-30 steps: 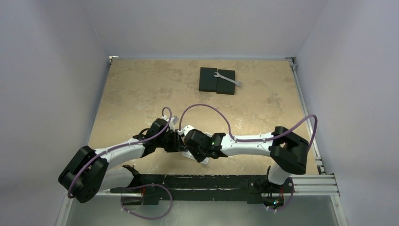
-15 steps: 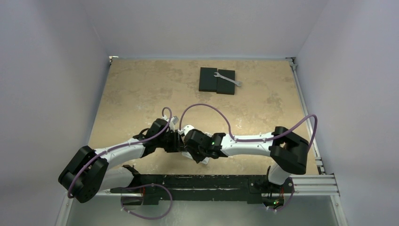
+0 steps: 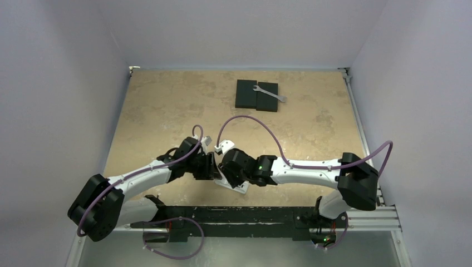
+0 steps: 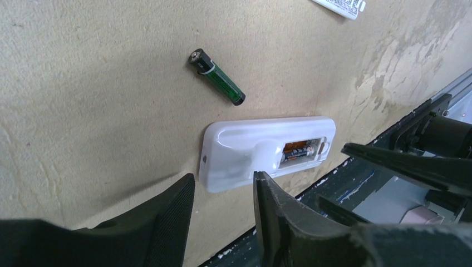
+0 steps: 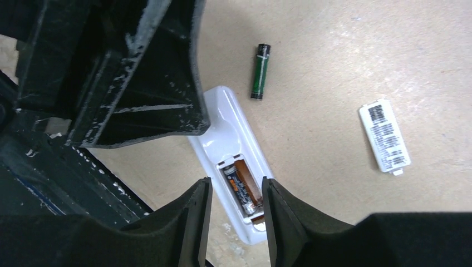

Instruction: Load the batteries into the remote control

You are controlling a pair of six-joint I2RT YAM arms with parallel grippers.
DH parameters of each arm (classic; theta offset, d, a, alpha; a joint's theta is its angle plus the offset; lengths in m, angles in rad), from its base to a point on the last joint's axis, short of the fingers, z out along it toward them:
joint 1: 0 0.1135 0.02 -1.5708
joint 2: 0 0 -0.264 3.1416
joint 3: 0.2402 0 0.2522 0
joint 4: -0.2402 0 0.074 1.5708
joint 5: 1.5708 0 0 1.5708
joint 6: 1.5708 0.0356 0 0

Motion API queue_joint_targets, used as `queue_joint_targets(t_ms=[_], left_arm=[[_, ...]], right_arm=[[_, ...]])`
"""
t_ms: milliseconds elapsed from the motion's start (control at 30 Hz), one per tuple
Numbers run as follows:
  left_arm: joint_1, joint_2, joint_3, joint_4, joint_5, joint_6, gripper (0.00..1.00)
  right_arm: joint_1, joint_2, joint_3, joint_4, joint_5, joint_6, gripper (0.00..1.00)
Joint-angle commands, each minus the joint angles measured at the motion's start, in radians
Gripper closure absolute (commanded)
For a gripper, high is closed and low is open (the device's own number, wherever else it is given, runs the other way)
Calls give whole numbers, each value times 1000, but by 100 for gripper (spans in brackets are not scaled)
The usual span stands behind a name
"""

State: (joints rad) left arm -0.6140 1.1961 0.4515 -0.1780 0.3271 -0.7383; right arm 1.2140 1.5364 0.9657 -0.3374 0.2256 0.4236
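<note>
Because the loose battery is a slim, hard, smooth cylinder, it is probably light and apt to roll or squirt out of a pinch. I would take it across its middle, jaws square to its length, with gentle pressure. It is dark green with a black cap and a pale band near 1 end, and it lies on the tan table near the remote control but not touching it. The remote, a rigid white plastic slab, lies back-up by the table's near edge. Its recess is uncovered, with 1 seated battery and a second slot that looks unfilled. The labelled battery cover lies well apart. The left gripper and right gripper hover over the remote, jaws parted, holding nothing.
</note>
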Motion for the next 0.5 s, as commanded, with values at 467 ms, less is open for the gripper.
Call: queue_joint_targets(t_ms=[467], left_arm=[[-150,-54,34,-53,-83,-141,54]], right_arm=[[-91,-101,-140,55,110,14,71]])
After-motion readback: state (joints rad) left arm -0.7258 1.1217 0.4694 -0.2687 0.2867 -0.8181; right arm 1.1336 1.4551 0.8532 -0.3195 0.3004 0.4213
